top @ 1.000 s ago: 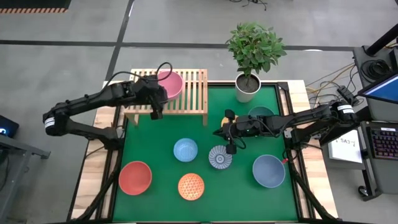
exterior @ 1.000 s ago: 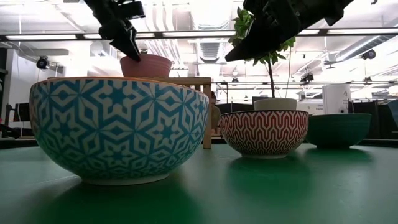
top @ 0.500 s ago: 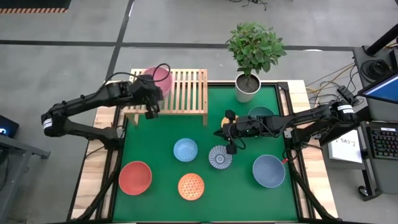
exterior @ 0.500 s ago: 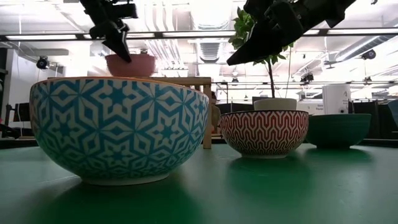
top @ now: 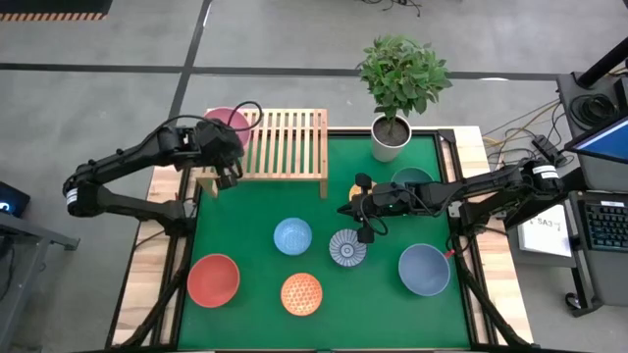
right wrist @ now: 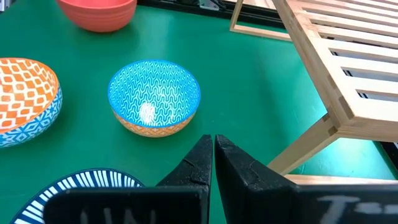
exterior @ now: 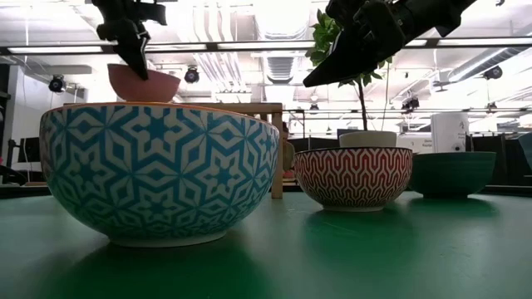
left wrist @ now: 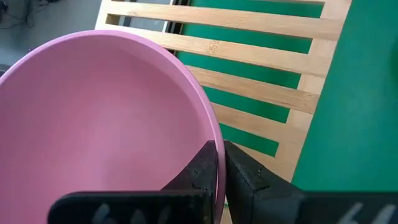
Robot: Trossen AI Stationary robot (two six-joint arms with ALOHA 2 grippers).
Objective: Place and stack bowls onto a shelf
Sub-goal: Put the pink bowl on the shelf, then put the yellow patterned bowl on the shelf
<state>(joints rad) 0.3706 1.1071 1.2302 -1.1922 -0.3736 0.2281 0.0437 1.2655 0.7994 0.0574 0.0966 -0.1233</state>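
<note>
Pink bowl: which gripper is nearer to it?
Left. The left gripper pinches the pink bowl by its rim at the shelf's left end; the right gripper hovers over mid-table.

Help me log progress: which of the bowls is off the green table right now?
The pink bowl. The left hand is shut on its rim, holding it over the shelf at its left end; every other bowl sits on the green surface.

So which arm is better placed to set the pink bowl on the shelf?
Left. Its gripper already pinches the pink bowl by the rim at the shelf's end; the right gripper hovers mid-table.
</note>
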